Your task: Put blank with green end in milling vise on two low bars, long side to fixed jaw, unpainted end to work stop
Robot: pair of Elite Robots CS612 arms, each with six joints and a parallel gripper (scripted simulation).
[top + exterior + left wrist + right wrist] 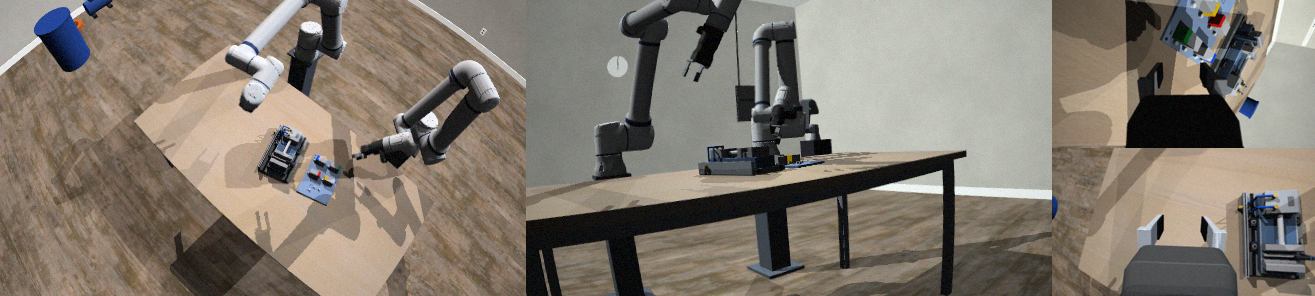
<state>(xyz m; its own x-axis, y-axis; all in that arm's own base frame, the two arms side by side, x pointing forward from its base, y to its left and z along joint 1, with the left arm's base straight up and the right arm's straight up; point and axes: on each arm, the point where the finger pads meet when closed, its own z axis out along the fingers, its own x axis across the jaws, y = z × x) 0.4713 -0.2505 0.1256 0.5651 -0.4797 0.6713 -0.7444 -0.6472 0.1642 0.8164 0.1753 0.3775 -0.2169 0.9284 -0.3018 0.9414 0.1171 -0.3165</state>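
Note:
The blank with the green end (334, 169) (1183, 34) sits at the edge of the blue plate (325, 195) (1171, 27) nearest my left gripper. The milling vise (282, 156) (1232, 56) stands beside the plate. In the right wrist view its fixed jaw (1283, 267) is at the bottom, its hosed block (1289, 202) at the top; a dark rod (1306, 257) reaches in beside the jaws. The low bars are too small to tell clearly. My left gripper (355, 157) (1181, 70) is open and empty, just off the plate's green-blank side. My right gripper (691, 72) (1182, 223) is open and empty, high above the table beside the vise.
Blanks with a blue end (318, 159) (1212, 58), a red end (316, 174) (1218, 20) and a yellow end (327, 179) (1212, 10) stand on the plate near the green one. Small pale pins (313, 188) show at the plate's other end.

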